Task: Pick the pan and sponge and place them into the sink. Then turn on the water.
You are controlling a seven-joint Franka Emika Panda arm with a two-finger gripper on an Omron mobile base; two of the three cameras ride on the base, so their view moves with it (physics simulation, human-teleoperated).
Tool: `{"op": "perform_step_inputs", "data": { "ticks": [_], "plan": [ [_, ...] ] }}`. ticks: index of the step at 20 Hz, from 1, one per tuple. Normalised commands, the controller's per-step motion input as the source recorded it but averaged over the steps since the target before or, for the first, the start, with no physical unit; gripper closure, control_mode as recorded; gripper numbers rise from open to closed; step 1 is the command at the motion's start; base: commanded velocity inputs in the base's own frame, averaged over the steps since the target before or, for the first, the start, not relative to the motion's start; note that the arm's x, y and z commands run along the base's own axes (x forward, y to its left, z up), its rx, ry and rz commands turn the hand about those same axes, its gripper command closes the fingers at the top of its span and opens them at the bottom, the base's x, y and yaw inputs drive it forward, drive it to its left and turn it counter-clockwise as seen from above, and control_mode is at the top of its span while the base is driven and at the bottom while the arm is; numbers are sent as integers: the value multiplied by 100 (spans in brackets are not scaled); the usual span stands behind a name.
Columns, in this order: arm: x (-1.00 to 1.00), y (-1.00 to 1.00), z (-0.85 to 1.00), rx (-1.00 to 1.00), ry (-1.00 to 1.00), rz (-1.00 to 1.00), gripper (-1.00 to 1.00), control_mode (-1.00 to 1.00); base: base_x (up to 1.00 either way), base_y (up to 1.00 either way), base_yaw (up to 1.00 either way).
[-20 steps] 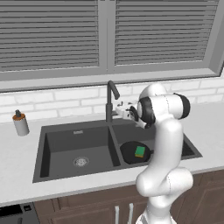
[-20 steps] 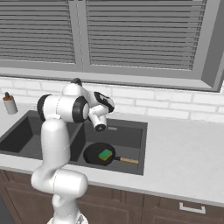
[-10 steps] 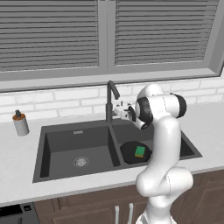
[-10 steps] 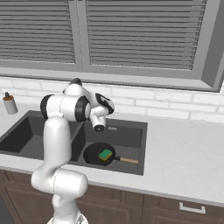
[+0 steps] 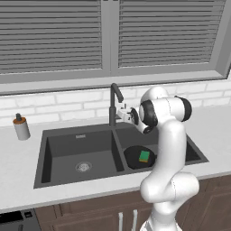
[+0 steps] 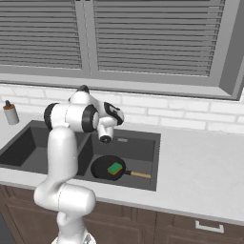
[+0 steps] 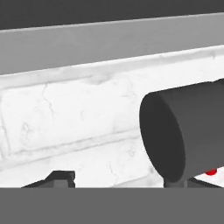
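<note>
The black pan lies in the right basin of the dark sink, with the green sponge resting on it. From the right, the pan, the sponge and the sink appear again, the wooden handle pointing right. My gripper hovers above the basins, right beside the dark gooseneck faucet. In the hand view my gripper is open, and a dark cylinder of the faucet sits just over the right fingertip. No water shows at the spout.
A small grey soap bottle stands on the counter left of the sink. White brick wall and a window sill run close behind the faucet. The left basin holds just its round drain. Bare counter stretches to the right.
My hand has shifted left, closer to the faucet. The pan and sponge have stayed where they lie in the right basin.
</note>
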Motion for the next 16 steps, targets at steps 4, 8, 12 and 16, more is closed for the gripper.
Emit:
{"op": "perform_step_inputs", "data": {
  "ticks": [4,8,12,16],
  "plan": [
    [28,-43,0,18,0,-16,100,-100,0,0,0],
    [34,-64,0,24,0,-16,100,-100,0,0,0],
    [33,-79,0,27,0,-15,100,-100,0,0,0],
    [28,-87,0,31,0,-14,100,-100,0,0,0]
  ]
}}
